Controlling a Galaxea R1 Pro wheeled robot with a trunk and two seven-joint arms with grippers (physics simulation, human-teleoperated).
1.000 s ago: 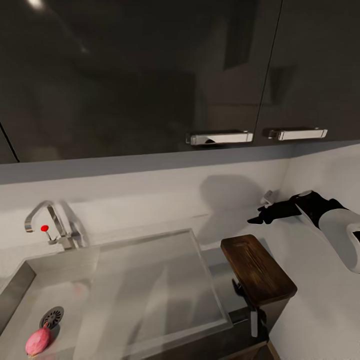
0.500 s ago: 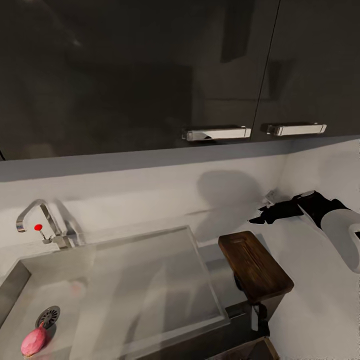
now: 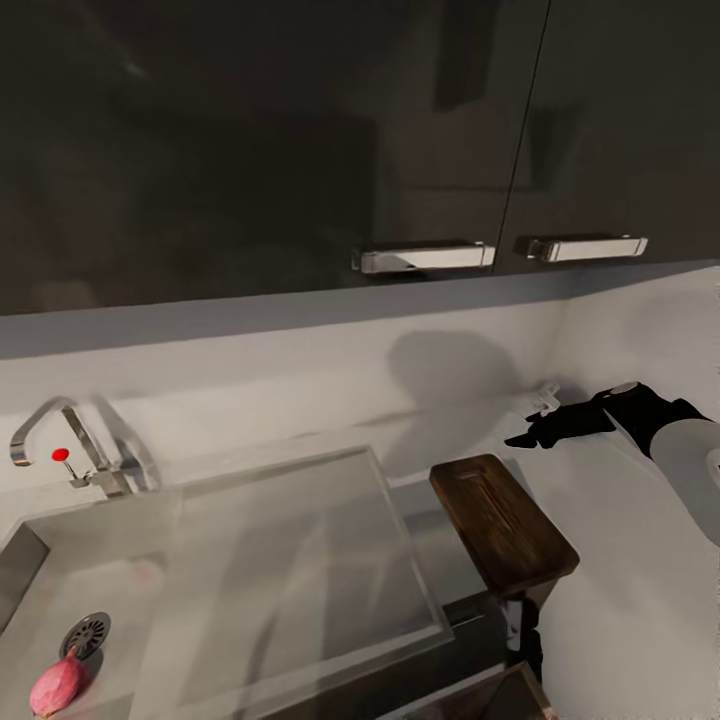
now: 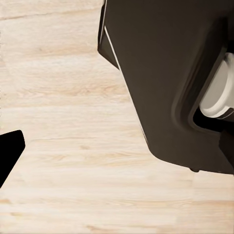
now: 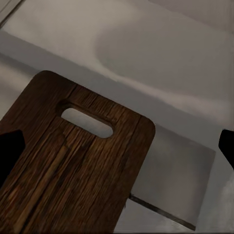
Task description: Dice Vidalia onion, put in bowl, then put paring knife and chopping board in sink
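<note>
The Vidalia onion [image 3: 55, 686], small and pinkish-red, lies in the sink [image 3: 300, 560] beside the round drain [image 3: 85, 633]. The dark brown chopping board [image 3: 500, 522] rests on the grey countertop [image 3: 620, 590] just right of the sink. My right gripper [image 3: 540, 430] hovers over the countertop behind the board, close to the wall. In the right wrist view the chopping board [image 5: 68, 165] with its handle slot lies below my right gripper [image 5: 117, 146], whose fingertips [image 5: 9, 148] stand wide apart and hold nothing. One black fingertip [image 4: 9, 151] of my left gripper hangs over pale wood floor.
A chrome tap [image 3: 45, 425] with a red knob [image 3: 62, 454] stands at the sink's back left. Glossy black upper cabinets [image 3: 300, 150] with chrome handles [image 3: 425, 258] overhang the counter. In the left wrist view, the robot's dark base [image 4: 170, 83] sits on the wood floor [image 4: 73, 170].
The whole head view has shifted, so the camera moved: sink, tap and board slid left and up in the picture. The right gripper stays behind the board, hardly moved.
</note>
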